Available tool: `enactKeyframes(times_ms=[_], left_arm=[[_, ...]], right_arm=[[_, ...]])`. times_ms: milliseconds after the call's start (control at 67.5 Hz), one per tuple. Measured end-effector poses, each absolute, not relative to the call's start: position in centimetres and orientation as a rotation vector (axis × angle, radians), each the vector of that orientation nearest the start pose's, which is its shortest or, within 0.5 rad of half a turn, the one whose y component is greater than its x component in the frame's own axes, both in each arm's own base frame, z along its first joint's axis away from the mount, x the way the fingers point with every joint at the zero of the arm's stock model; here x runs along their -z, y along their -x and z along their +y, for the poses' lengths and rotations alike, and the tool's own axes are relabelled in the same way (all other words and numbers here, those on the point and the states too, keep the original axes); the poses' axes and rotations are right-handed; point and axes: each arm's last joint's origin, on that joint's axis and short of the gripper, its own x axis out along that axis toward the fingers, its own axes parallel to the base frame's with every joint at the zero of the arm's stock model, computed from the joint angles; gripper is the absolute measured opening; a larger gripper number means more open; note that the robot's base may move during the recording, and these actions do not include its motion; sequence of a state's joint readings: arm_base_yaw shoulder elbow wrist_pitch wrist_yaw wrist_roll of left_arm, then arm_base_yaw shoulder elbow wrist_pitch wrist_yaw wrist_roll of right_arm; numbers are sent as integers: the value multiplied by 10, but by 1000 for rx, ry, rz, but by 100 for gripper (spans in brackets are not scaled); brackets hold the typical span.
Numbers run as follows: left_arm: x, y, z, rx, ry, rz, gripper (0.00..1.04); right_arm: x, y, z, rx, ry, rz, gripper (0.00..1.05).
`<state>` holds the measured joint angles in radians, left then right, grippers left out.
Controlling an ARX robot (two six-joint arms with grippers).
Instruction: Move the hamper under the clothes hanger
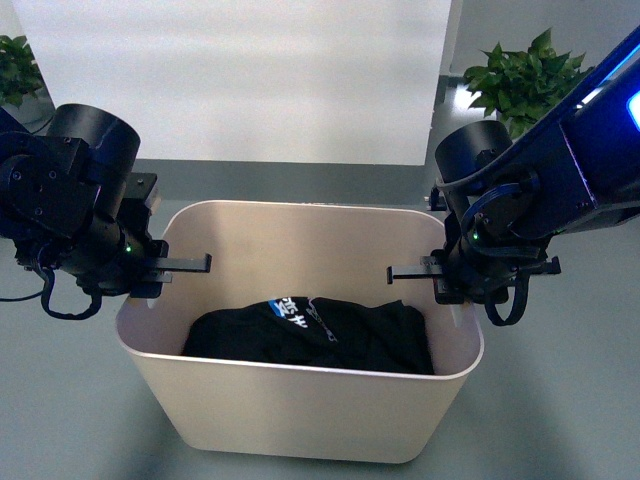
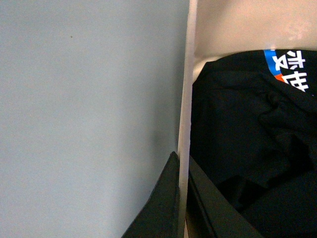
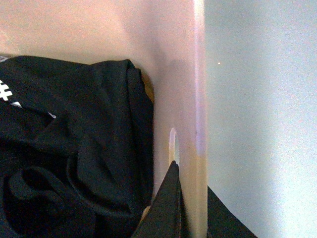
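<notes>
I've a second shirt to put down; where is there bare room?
Bare grey floor lies left and right of the hamper, and in the strip between its far rim and the white wall. Inside, the black garment covers the bottom. Both short rims are crowded: the left gripper and right gripper clamp them.

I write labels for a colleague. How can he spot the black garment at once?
Find the cream hamper on the grey floor. At its bottom lies a crumpled black garment. Only it is cloth, with a blue patch and white characters.
</notes>
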<state>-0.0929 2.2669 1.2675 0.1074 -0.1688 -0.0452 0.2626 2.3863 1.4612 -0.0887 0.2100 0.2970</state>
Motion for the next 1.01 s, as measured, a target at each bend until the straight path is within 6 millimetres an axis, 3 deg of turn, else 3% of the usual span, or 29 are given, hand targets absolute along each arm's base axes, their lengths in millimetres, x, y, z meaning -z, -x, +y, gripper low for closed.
enactKeyframes(times_ms=[237,533,696,859,1007], left_arm=[[-50,-431,-35,-90,-89,893,4],[-29,-421,-35,-89,-96,940,4],[-21,-417,-35,-94,-89,959,4],[-16,-415,-34,-98,-67,973,25],[-16,-416,-35,-103,-47,971,48]], right_arm=[[-32,-443,115,146,-144,986,3],[-7,-436,114,159,-150,1025,3],[-3,-435,115,155,-152,1023,3],[-1,-435,117,156,-144,1008,8],[-2,-436,117,165,-148,995,31]])
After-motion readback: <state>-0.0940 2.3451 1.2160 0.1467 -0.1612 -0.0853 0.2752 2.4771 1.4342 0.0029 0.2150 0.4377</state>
